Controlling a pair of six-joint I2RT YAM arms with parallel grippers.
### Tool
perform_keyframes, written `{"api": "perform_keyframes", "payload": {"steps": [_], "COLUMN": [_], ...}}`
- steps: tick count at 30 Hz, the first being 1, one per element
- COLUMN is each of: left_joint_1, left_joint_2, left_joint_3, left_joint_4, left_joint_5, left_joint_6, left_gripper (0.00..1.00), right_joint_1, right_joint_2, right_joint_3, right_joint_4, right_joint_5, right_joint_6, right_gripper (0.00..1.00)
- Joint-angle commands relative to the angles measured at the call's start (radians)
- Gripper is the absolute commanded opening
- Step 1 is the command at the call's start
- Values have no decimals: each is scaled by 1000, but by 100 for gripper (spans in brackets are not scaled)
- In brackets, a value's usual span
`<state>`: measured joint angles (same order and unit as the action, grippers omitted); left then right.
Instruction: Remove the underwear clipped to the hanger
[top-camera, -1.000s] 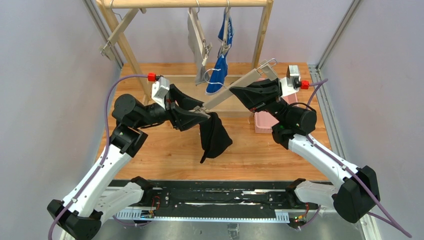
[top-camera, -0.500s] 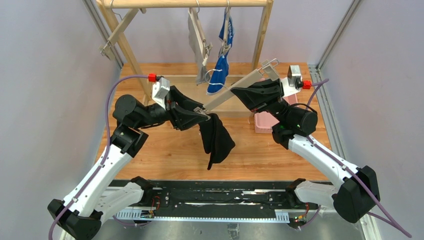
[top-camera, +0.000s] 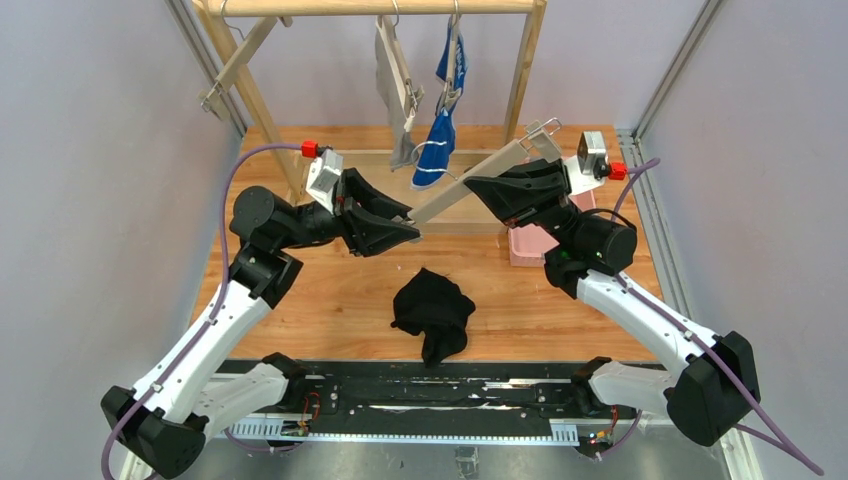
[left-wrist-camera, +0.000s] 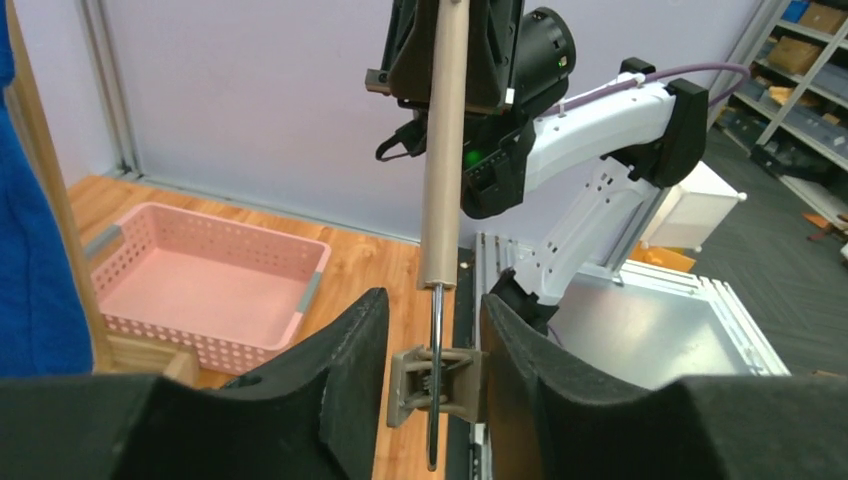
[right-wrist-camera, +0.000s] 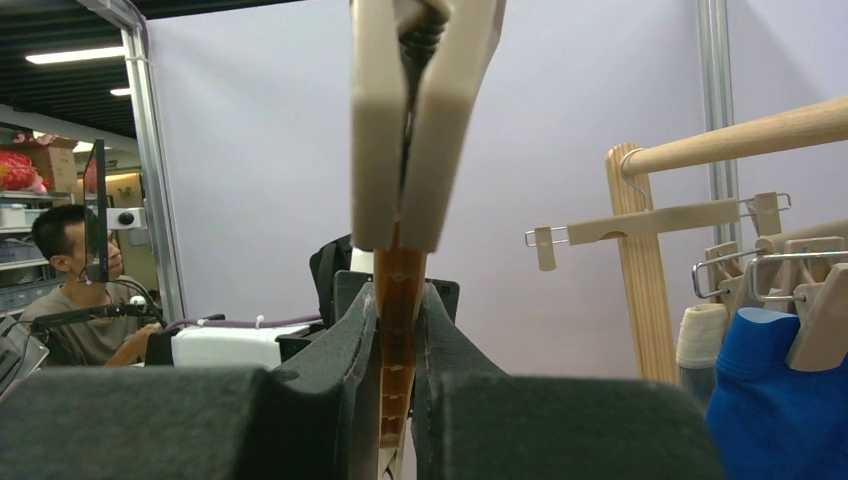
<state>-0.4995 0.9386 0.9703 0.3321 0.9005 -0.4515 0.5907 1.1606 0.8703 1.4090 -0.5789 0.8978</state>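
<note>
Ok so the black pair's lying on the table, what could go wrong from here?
1. The black briefs lie close to the near edge of the table; a sweeping arm could drag them off.
2. The left gripper is open around the clip while the right gripper grips the hanger near its middle; letting go could make it swing into the blue briefs hanging just behind.

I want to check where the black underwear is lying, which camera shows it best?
The top external view: the black underwear lies crumpled on the table, fully visible from above. Neither wrist view shows it; both look along the hanger instead.
</note>
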Motion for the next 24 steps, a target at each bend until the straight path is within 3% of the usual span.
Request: {"api": "perform_keyframes", "payload": {"steps": [1, 5, 11, 24], "left_joint_1": [-2, -2, -3, -4], "left_joint_2": [-4, -3, 26, 69], "left_joint_3": [41, 71, 91, 98], "left_joint_4": [82, 88, 87, 86], "left_joint_5": [2, -4, 12, 58], "left_joint_6": [-39, -42, -53, -72], "left_gripper": [48, 48, 28, 29], "right_joint_1": [10, 10, 10, 14], "right_joint_2": [-16, -11, -9, 8], "right_joint_3": [11, 15, 21, 39], "right_joint_4": [38, 32, 29, 18], "right_joint_5": [-27, -35, -41, -42], "right_joint_6": [9, 13, 16, 15], "right_gripper": [1, 1, 0, 1]}}
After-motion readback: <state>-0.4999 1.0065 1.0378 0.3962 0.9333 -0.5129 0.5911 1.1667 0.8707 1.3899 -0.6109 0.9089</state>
